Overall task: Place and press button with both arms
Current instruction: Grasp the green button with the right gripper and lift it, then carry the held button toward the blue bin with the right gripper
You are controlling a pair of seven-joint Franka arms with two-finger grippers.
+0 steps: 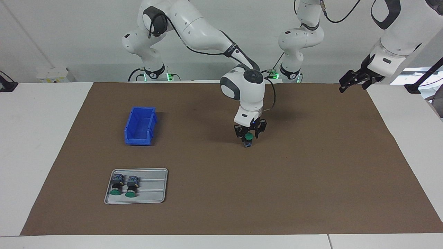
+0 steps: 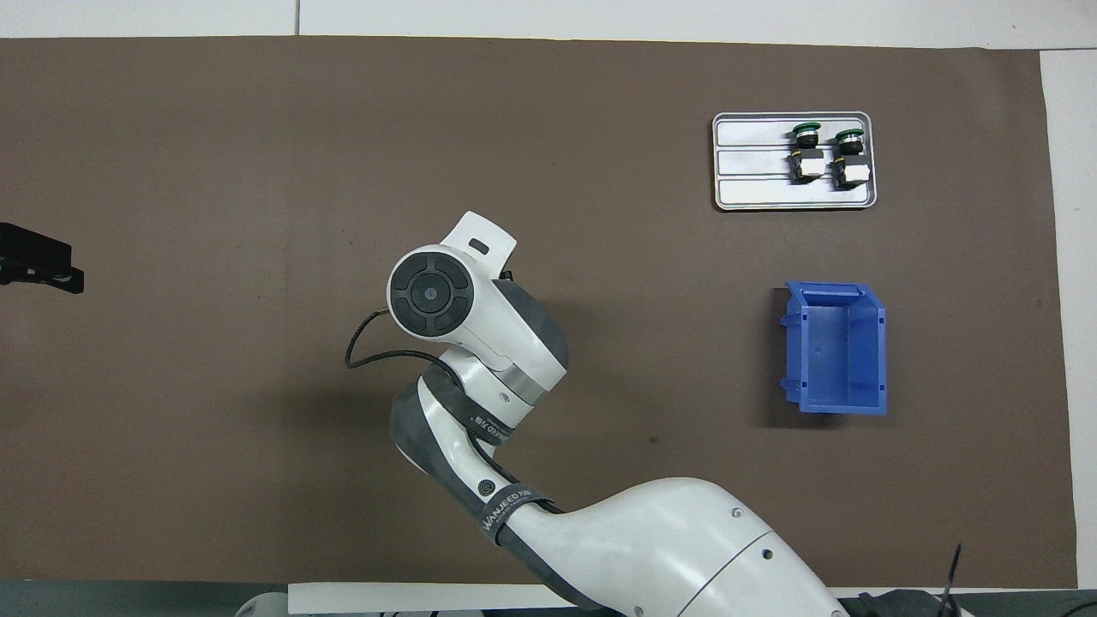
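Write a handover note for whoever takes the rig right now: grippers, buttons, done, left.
Right gripper: jaws around the green-capped button, which stands upright at mid-mat; whether it rests on the mat or hangs just above is unclear.
Left gripper: open, waiting raised over the mat edge at the left arm's end.
Two more buttons lie in the metal tray; the blue bin is nearer to the robots.
Done: right gripper brought to the mid-mat button.
Left: grip it, put it in the blue bin.
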